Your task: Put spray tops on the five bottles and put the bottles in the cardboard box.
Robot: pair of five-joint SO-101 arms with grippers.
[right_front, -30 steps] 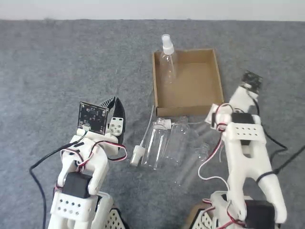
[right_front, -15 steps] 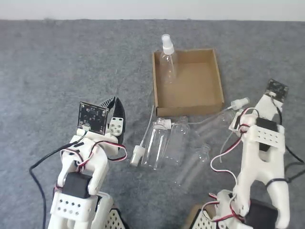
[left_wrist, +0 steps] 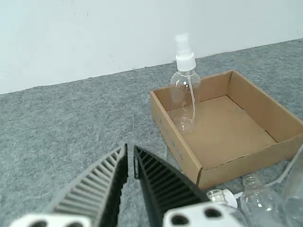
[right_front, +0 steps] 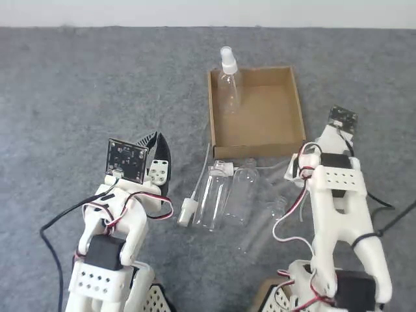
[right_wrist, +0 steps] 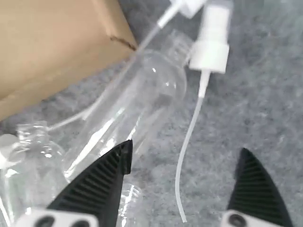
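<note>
- The right gripper [right_wrist: 187, 150] hangs low over the surface [right_front: 78, 84], just in front of the cardboard box [right_front: 266, 120]. Its fingers are spread wide with nothing gripped.
- Beneath it lies a loose spray top [right_wrist: 210, 45], whose thin dip tube [right_wrist: 189, 137] runs through the gap between the fingers. Just beside it an open bottle [right_wrist: 142, 94] lies on its side, with its neck near the box corner.
- The step in hand looks like picking up that spray top. The fingers would do best to close on the white head or collar. The tube is a poor place to grip, as it would likely bend or slip free.
- Gripping across the collar and leaving the tube free should keep the tube straight, which makes it easier to feed into a bottle neck.
- The open bottle lies so close that a careless closing could nudge it and set it rolling. Centring over the top first seems wise.
- The left gripper [left_wrist: 130, 153] sits well apart from this. Its fingers are drawn almost together, with only a slit between them, and they hold nothing. It will probably be needed to steady a bottle while the top goes on.
- One capped bottle [right_front: 227, 84] stands upright in a far corner of the box.
- The other clear bottles [right_front: 242, 192] lie clustered in front of the box, with another top [right_front: 188, 210] at the cluster's edge nearer the left arm. Most of the task looks still to be done.
</note>
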